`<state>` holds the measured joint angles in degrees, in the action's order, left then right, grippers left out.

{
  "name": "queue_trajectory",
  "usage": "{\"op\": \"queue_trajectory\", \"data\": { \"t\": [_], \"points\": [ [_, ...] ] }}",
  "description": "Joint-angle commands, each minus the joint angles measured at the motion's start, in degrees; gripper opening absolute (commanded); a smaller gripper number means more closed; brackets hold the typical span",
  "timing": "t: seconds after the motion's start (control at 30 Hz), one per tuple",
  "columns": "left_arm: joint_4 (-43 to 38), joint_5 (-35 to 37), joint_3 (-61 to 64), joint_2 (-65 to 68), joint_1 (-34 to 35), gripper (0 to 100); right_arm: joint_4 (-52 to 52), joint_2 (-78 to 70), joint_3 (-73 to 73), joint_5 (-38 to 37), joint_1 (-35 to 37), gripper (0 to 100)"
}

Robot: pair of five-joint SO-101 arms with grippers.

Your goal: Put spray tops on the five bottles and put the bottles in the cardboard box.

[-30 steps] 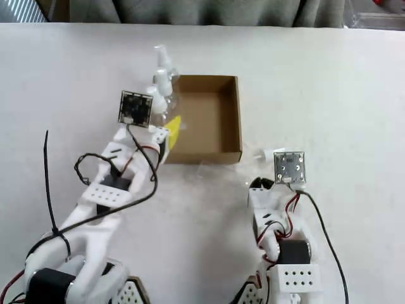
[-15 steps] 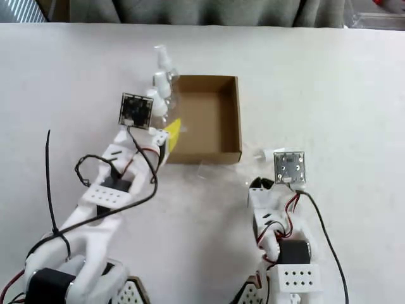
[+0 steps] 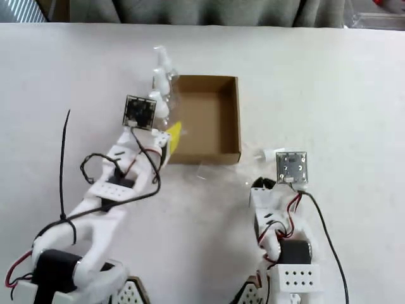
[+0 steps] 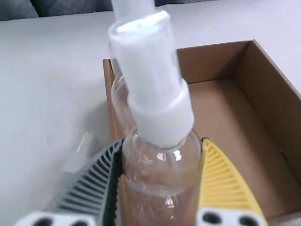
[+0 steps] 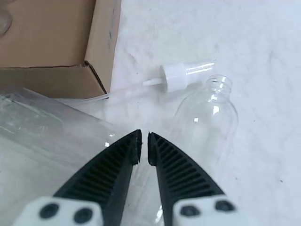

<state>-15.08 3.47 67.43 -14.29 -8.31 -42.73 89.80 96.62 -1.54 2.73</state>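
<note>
while left gripper (image 4: pixel 162 146) clamps a bottle (image 4: pixel 157 172), right gripper (image 5: pixel 144 141) seems closed above white table (image 3: pixel 329 82)

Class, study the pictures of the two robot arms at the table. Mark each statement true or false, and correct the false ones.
1. The left gripper grips a clear plastic bottle fitted with a white spray top. True.
2. The brown cardboard box already holds two bottles. False: its floor is bare.
3. The second clear bottle, lying near the right gripper, wears a spray top. False: its neck is open.
4. A loose white spray top lies on the white table beside that bottle. True.
</note>
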Motion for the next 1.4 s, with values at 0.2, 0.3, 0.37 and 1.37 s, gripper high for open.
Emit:
{"op": "queue_trajectory", "data": {
  "t": [0.2,0.3,0.37,1.37],
  "points": [
    [-0.97,-0.79,-0.53,1.63,-0.13,3,-0.31,0.13,0.53,-0.44,-0.75,1.6],
    [-0.70,-0.26,0.00,1.63,-0.22,14,-0.31,0.13,0.53,-0.44,-0.75,1.6],
    [-0.97,-0.26,0.97,1.54,-0.13,22,-0.31,0.13,0.53,-0.44,-0.75,1.6],
    [26.81,-2.46,3.08,-26.24,0.75,36,-0.13,0.13,0.53,-0.53,-0.84,1.6]
  ]
}}
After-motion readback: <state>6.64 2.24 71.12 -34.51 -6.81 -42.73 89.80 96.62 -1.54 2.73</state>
